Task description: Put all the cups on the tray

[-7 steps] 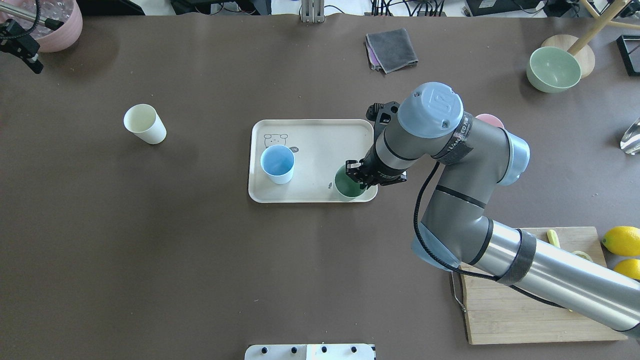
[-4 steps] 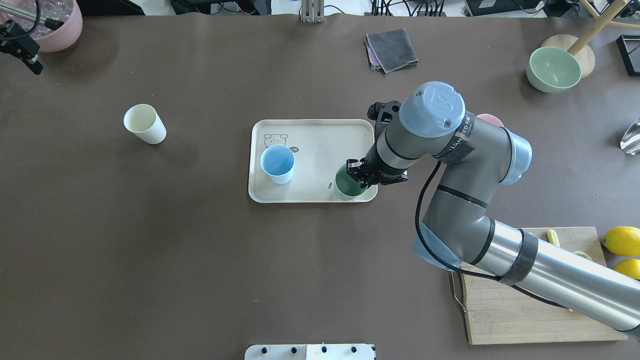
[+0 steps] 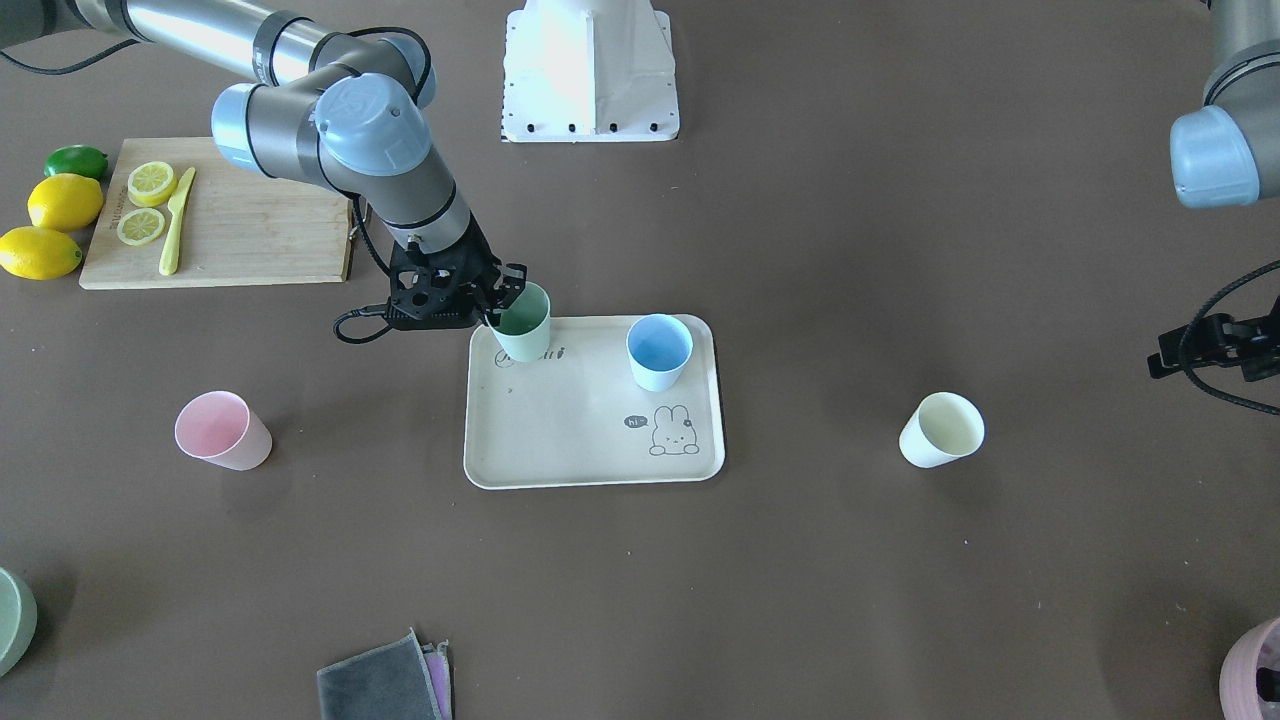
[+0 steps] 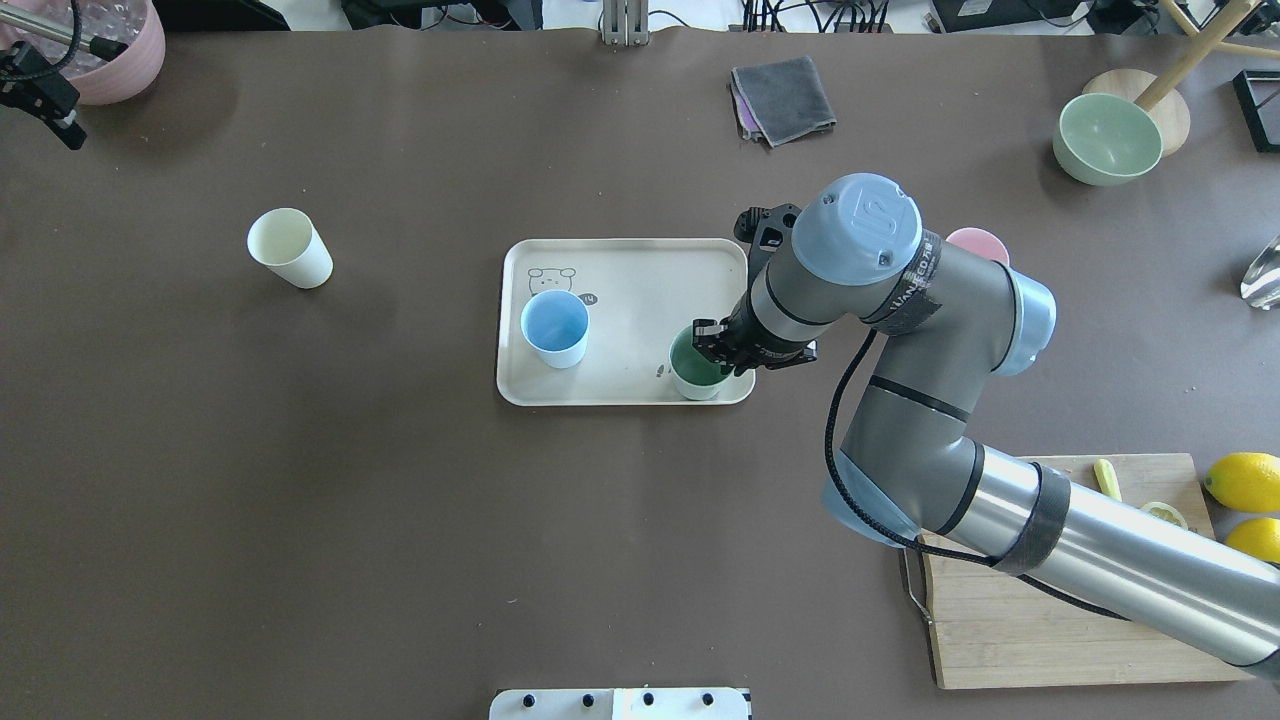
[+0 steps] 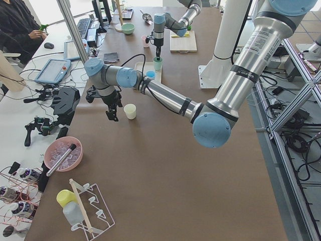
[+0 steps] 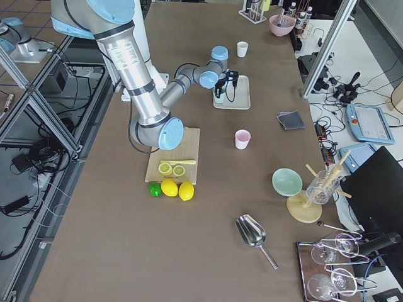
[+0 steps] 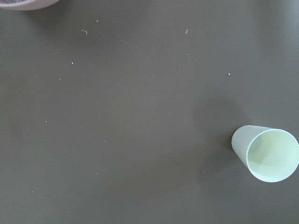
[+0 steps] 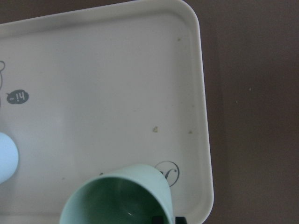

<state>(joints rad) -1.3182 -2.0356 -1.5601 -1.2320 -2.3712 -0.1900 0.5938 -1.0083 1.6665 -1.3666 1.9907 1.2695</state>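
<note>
Though half hidden beneath its own wrist, right tool [image 4: 722, 352]: narrowed onto the rim of the green cup [image 3: 523, 322], pinching the wall on the side toward the arm.
Green cup: upright, mouth up, long axis vertical, wider at the rim than at the base; placed at the tray's corner nearest the robot, on its right side; resting on the tray or just clear of it, hard to tell.
Tray [image 4: 620, 244]: flat near the middle of the surface [image 4: 400, 520], long axis running left to right across the robot's front; bunny print [image 3: 673, 432] at the far corner on the robot's left.
Blue cup [image 4: 555, 328]: upright, mouth up, on the tray's left half, just beside the bunny print, apart from the green cup.
Pink cup [image 3: 222, 431]: upright on the bare surface, off the tray to the robot's right; mostly hidden behind the right arm [image 4: 920, 330] from overhead.
Cream cup [image 4: 290, 247]: upright, mouth up, on the bare surface, well to the tray's left.
Left tool [image 5: 111, 116]: hanging above the surface near the cream cup; fingers spread wide open.
Farther out: cutting board [image 3: 260, 230] with lemons [image 3: 65, 200] beside it at the near right; grey cloth [image 4: 785, 98] and green bowl [image 4: 1107, 138] along the far edge; mauve pot [image 4: 130, 60] at the far left corner.
</note>
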